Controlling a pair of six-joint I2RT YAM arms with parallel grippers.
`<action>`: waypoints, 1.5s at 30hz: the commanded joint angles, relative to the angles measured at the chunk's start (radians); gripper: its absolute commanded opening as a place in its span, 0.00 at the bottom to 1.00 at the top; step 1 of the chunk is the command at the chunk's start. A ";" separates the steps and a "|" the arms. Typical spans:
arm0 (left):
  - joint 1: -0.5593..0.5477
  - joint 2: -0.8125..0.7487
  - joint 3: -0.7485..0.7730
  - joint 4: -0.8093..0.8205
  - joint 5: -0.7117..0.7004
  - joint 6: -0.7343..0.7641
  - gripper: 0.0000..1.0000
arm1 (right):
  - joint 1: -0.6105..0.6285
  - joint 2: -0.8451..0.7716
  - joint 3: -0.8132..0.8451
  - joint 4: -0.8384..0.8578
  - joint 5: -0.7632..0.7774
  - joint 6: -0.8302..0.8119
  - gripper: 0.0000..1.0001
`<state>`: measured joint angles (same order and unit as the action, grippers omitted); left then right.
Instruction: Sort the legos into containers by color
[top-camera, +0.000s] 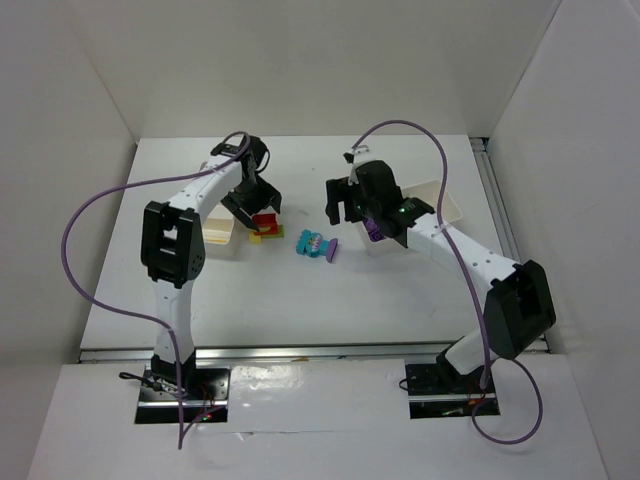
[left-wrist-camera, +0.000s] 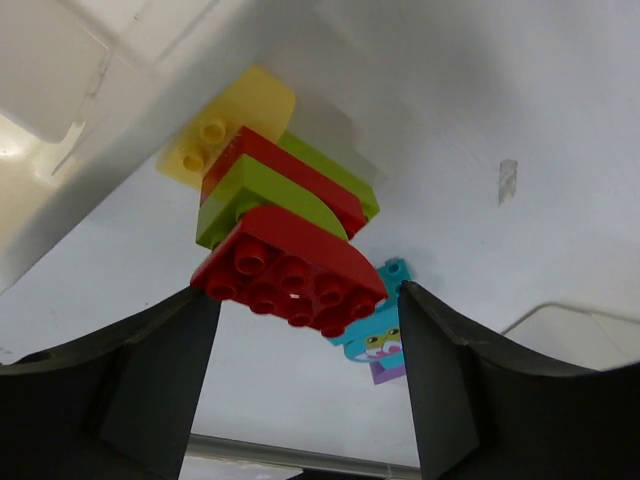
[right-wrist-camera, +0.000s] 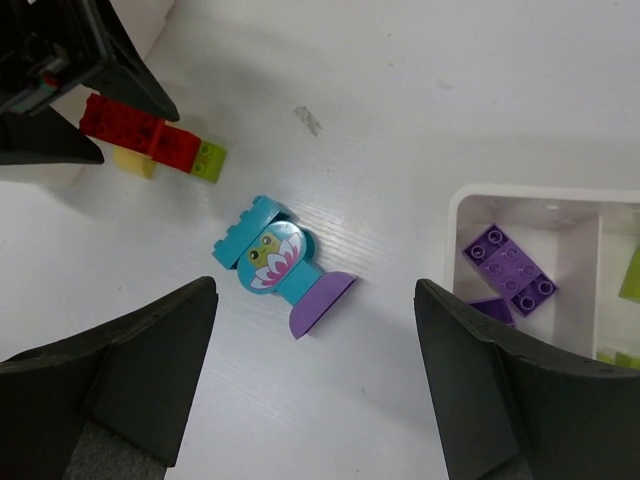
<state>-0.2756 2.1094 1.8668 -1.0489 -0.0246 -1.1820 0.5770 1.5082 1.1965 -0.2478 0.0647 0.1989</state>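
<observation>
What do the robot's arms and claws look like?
The left arm and right arm are white tubes with chunky black joints. A purple cable loops along each. The left gripper and right gripper are black, each with two thick fingers. A green light glows near the right wrist.

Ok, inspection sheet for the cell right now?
surface: white table, one small grey mark.
job's things: red-topped stack beside left tray; cyan-purple stack mid-table; purple bricks in right tray.
clutter: nothing seen.
grippers: left gripper straddles the red-topped stack, grip unclear; right gripper open, empty, near the cyan-purple stack.
cables: purple cables loop free off both arms.
surroundings: white walls on three sides.
</observation>
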 joint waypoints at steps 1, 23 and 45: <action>0.001 0.040 0.037 -0.023 -0.018 -0.038 0.80 | -0.022 -0.057 -0.018 0.012 -0.002 -0.001 0.87; -0.057 0.078 0.192 -0.025 -0.124 0.167 0.88 | -0.031 -0.019 -0.011 0.021 -0.031 0.008 0.87; -0.066 0.141 0.241 -0.043 -0.207 0.136 0.46 | -0.031 -0.019 -0.020 0.021 -0.031 0.008 0.87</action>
<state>-0.3412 2.2509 2.0853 -1.0920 -0.2272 -1.0317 0.5518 1.4937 1.1706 -0.2470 0.0376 0.2012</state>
